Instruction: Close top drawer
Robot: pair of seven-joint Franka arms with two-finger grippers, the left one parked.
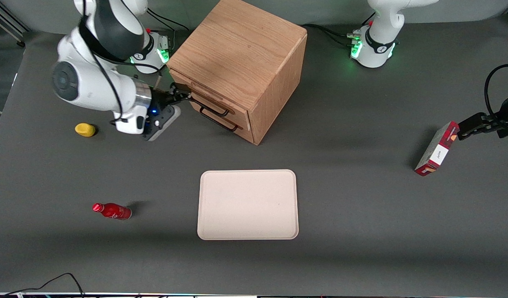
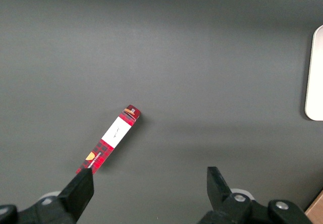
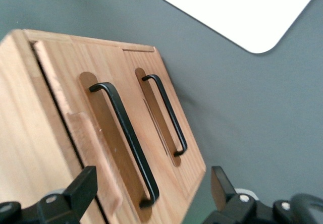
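— In front of the oak cabinet (image 1: 245, 62), where's your gripper (image 1: 180, 96)?
— At the top drawer (image 1: 208, 98), level with its black handle (image 3: 128, 138). Jaws wide, holding nothing.

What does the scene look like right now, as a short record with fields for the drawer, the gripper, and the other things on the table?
top drawer: flat front close to flush with the cabinet
lower drawer: shut
gripper: open, in front of the top drawer, by its handle
tray: nearer the front camera than the cabinet
others: yellow object, red bottle, red box
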